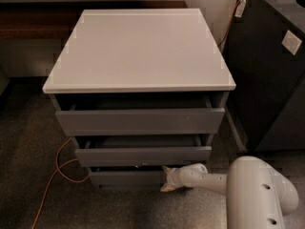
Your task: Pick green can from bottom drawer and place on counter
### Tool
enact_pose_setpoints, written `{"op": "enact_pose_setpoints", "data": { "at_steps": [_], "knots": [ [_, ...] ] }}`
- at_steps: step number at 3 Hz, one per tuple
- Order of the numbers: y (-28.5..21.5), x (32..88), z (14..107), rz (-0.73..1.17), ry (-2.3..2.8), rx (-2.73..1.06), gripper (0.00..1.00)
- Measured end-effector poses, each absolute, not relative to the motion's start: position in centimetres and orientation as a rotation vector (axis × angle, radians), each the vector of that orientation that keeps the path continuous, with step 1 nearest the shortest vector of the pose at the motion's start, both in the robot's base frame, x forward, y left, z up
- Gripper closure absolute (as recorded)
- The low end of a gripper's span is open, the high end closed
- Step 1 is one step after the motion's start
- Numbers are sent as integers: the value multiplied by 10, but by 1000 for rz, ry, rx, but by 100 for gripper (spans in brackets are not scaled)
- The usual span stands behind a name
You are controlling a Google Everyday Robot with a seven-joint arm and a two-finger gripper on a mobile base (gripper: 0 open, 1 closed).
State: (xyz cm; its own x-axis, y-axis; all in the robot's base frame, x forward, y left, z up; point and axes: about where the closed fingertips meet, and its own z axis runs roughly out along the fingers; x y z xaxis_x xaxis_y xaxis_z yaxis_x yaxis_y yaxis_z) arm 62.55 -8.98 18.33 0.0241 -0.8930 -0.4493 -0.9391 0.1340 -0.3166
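The grey drawer cabinet fills the middle of the camera view, topped by the light counter (138, 49). The bottom drawer (126, 177) is the lowest grey front, pulled out only a little. My white arm reaches in from the lower right, and my gripper (167, 179) is at the right end of that drawer's front, right against it. The green can is out of view; the drawer's inside is dark and hidden.
Two wider grey drawers (140, 120) sit above, slightly pulled out. A black cabinet (271, 70) stands close on the right. An orange cable (57, 171) runs over the floor at the lower left. A dark wooden shelf (33, 25) lies behind.
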Motion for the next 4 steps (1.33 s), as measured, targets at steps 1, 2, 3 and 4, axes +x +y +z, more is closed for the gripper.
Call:
{"op": "enact_pose_setpoints", "data": {
  "at_steps": [1, 2, 3, 4],
  "knots": [
    [-97, 630, 175, 127, 1888, -1764, 62],
    [-98, 627, 174, 144, 1893, -1778, 85],
    [-98, 627, 175, 144, 1893, -1778, 100],
    [-97, 627, 175, 145, 1893, -1778, 100]
  ]
}}
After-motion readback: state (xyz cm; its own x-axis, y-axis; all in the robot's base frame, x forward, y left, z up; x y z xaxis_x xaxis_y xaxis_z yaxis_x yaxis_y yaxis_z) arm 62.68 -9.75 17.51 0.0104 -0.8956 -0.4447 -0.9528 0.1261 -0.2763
